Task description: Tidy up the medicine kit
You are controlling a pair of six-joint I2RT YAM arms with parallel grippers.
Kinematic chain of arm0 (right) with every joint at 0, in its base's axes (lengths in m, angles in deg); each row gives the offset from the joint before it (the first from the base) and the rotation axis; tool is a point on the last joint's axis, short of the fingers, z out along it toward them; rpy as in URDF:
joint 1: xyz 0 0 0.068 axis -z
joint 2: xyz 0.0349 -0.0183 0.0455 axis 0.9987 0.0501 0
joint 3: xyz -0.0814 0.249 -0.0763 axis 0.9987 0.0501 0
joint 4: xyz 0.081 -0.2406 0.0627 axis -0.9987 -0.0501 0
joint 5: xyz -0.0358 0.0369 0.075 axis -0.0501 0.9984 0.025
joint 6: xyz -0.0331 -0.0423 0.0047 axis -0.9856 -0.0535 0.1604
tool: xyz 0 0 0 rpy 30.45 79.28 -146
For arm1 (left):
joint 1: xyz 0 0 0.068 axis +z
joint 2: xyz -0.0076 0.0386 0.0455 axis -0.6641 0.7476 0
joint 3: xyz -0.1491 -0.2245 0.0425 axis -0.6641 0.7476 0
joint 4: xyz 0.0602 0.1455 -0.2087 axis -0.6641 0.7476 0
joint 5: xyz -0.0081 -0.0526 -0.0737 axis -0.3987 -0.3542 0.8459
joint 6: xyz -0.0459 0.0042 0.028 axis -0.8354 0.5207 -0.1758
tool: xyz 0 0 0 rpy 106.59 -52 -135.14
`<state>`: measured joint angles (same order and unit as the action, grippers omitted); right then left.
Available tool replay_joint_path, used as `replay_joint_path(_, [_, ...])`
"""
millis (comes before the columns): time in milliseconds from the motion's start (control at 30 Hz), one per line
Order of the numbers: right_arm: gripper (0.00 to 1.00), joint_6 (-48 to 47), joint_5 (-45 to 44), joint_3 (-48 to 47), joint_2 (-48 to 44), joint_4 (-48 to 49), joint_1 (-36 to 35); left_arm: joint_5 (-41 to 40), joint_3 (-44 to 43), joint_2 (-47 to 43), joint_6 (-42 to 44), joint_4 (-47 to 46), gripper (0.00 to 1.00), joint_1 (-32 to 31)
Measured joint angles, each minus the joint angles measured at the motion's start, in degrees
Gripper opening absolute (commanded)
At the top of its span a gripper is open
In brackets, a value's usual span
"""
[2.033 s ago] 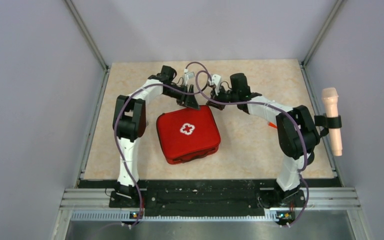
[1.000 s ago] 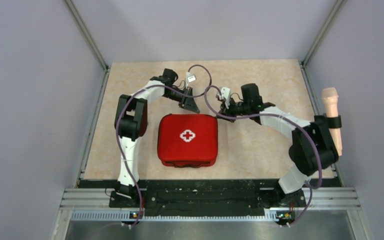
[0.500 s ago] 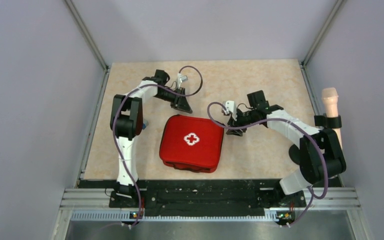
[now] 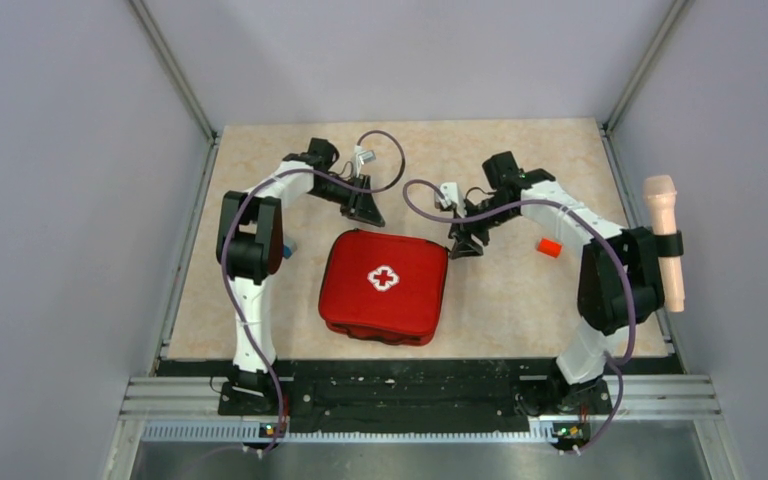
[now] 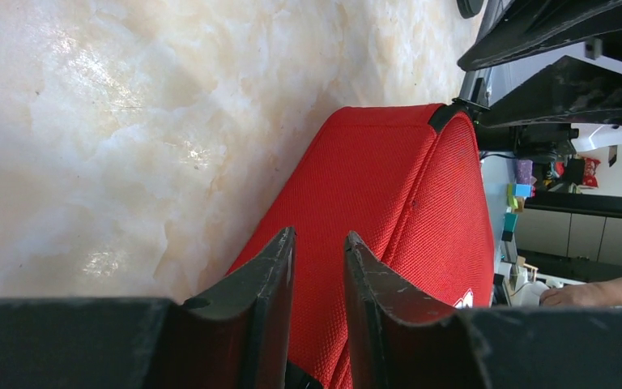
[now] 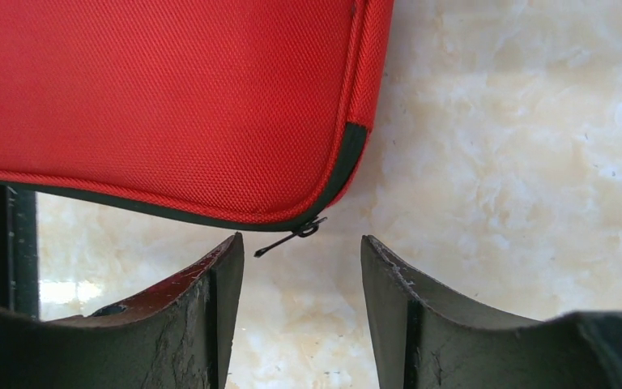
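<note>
The medicine kit (image 4: 384, 285) lies zipped shut on the table, white cross up, slightly turned. My left gripper (image 4: 365, 210) hovers just off its far left corner. In the left wrist view the left gripper (image 5: 318, 235) has its jaws a narrow gap apart with nothing between them, and the red kit (image 5: 389, 186) lies beyond. My right gripper (image 4: 463, 243) stands at the kit's far right corner. In the right wrist view the right gripper (image 6: 301, 240) is open and empty. The kit's black zip pull (image 6: 291, 235) lies just off its fingertips, below the kit's corner (image 6: 170, 97).
A small orange-red cap (image 4: 549, 247) lies on the beige table (image 4: 520, 300) right of my right gripper. A small blue item (image 4: 289, 247) peeks out beside the left arm. A pale cylinder (image 4: 663, 240) is clipped to the right wall frame.
My right gripper has opened and swung back beside the kit's far right corner. The kit has slid a little right and turned. The left jaws have closed partway. The orange-red cap has come into view.
</note>
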<state>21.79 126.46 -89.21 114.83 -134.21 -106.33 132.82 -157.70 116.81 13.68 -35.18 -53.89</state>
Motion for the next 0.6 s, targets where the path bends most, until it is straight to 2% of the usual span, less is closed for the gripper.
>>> replay_joint_path(233, [0.49,3.5,1.3,-4.3,3.2,-5.4,-0.2,0.1,0.4,-0.1,-0.7,-1.1,0.34,-0.2])
replay_joint_path(400, [0.15,8.3,0.5,-5.9,7.0,-6.6,-0.3,0.1,0.4,-0.1,-1.7,-1.7,0.39,-0.8])
replay_joint_path(500, [0.02,11.3,-0.6,-7.4,8.2,-7.3,-0.3,0.1,0.4,-0.1,-1.9,-1.9,0.39,-1.3])
replay_joint_path(600, [0.00,14.2,-1.6,-9.7,9.7,-7.2,0.1,0.1,0.4,-0.1,-1.9,-2.1,0.39,-1.7])
